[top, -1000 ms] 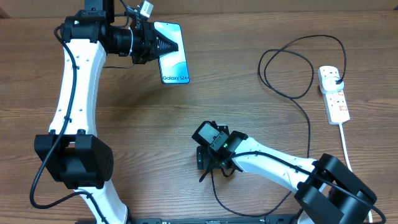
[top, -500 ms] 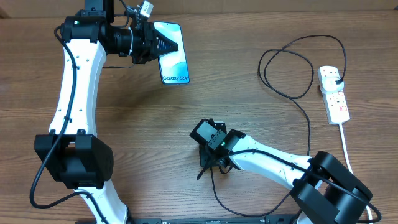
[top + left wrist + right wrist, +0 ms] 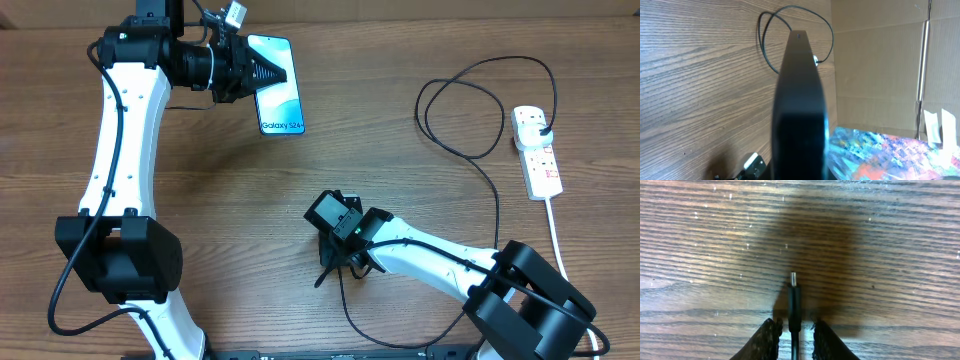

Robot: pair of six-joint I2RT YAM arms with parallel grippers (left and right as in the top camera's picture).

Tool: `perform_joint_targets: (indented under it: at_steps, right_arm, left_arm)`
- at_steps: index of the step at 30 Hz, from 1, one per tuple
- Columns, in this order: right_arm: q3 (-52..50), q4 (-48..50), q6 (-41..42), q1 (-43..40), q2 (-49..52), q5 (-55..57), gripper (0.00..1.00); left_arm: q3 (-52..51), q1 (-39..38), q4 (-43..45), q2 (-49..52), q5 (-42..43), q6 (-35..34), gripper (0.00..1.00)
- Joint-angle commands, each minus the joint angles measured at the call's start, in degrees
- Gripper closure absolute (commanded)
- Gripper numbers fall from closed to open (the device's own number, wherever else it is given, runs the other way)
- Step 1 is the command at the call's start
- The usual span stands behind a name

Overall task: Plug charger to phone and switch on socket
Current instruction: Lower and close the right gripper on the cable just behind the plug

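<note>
While the left hand point(image 3: 270, 74), fingers pressed together, holds the phone by one long edge above the far left of the bench point(image 3: 400, 60), the right hand point(image 3: 795, 326) straddles the charger point(image 3: 794, 302) just behind its connector tip, fingers narrowly apart with wood showing on either side. A sound pinch here would likely land square and close behind the metal tip, so the connector cannot swivel on its way to the phone, well apart. Its plug appears seated in the socket point(image 3: 540, 160), far right.
</note>
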Motion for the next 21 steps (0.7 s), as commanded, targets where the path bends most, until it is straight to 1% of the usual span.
perform_joint_targets:
  at_steps: [1,11,14,21]
  right_arm:
    - [-1.73,0.48,-0.02,0.31,3.19,-1.09,0.75]
    - [-1.73,1.14,-0.70,0.24,3.19,-0.90,0.75]
    - [-1.73,1.14,-0.68,0.24,3.19,-0.90,0.78]
    - [-1.73,1.11,-0.66,0.22,3.19,-0.92,0.92]
  left_arm:
    - [1.03,0.20,0.17,-1.07,1.14,1.07,0.96]
    - [1.03,0.20,0.17,-1.07,1.14,1.07,0.96]
    - [1.03,0.20,0.15,-1.07,1.16,1.05,0.96]
    - [1.03,0.20,0.04,-1.07,1.16,1.05,0.96]
